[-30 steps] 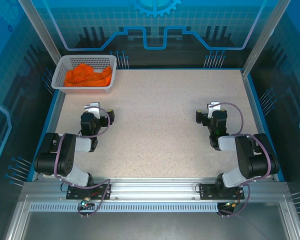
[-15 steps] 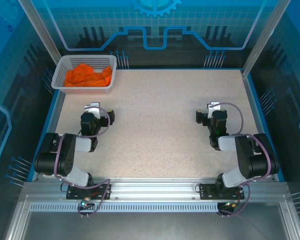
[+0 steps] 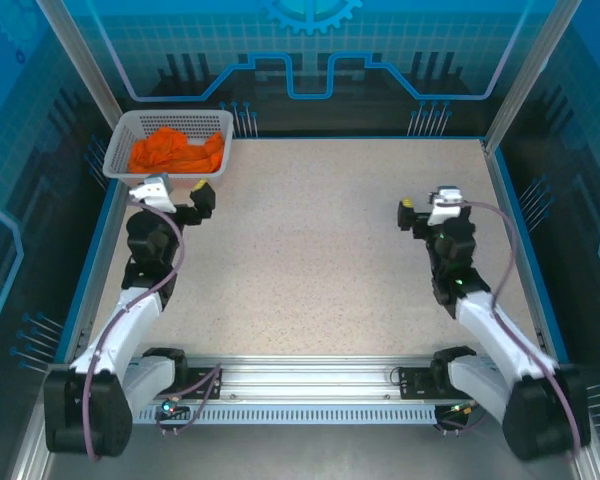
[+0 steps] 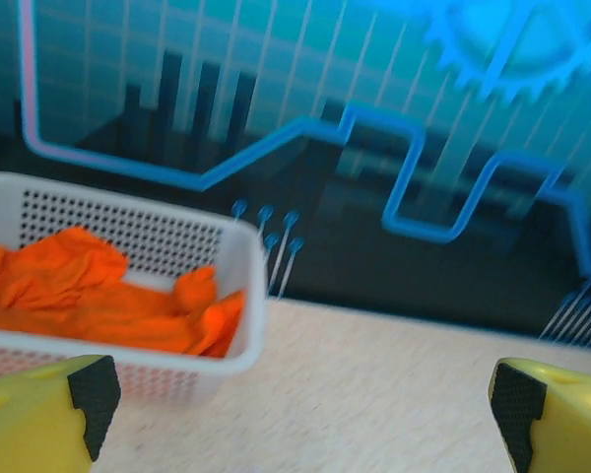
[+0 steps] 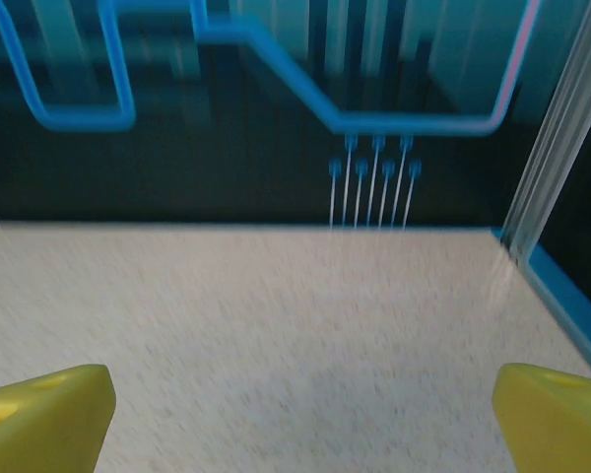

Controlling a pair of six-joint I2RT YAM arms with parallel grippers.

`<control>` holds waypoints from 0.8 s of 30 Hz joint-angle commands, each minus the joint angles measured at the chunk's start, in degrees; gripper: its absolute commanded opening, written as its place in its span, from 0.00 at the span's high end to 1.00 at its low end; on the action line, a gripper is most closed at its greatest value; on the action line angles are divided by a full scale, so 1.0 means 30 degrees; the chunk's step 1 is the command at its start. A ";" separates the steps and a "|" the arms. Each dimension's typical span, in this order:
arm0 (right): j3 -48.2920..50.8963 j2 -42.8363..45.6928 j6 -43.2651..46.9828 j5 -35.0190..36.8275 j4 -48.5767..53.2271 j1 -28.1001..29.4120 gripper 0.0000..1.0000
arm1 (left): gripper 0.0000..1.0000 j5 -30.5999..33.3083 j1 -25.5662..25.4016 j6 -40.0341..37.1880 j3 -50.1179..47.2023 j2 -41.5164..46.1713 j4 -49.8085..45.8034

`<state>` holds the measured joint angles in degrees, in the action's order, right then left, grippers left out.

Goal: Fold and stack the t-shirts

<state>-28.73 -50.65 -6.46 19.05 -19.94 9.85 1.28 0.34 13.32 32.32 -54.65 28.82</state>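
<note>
Both arms are now extended forward; the left gripper (image 3: 180,192) and right gripper (image 3: 427,207) are held wide; t-shirts (image 3: 175,150) are heaped in the basket (image 3: 165,179).

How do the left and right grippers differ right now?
The left gripper hovers close in front of the white basket of orange t-shirts; the right gripper is over bare table, far from it. The left one faces the basket; the right one faces the back wall. Both are open and empty.

t-shirts (image 3: 175,150) in basket (image 3: 118,150) | basket: table (image 3: 310,250) far-left corner | left gripper (image 3: 178,195) before basket
</note>
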 commanded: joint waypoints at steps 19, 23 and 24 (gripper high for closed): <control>-0.4981 0.0551 -0.7035 -0.8899 1.1404 0.1536 0.08 | 0.01 -0.0075 -0.0624 0.5943 0.6817 -0.0023 -1.4458; -0.8575 -0.5036 -0.4548 -0.5884 1.3443 0.6448 0.15 | 0.01 0.0081 -0.0623 0.6473 1.1025 -0.4819 -1.8323; -0.9104 -0.6122 -0.4399 -0.5921 1.3719 0.7133 0.17 | 0.01 0.0436 -0.0616 0.6614 1.2222 -0.6194 -1.9125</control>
<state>-51.11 -62.83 -24.12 1.02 16.62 25.65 1.21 -1.30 31.05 62.41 -65.87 -16.38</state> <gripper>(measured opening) 0.848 0.987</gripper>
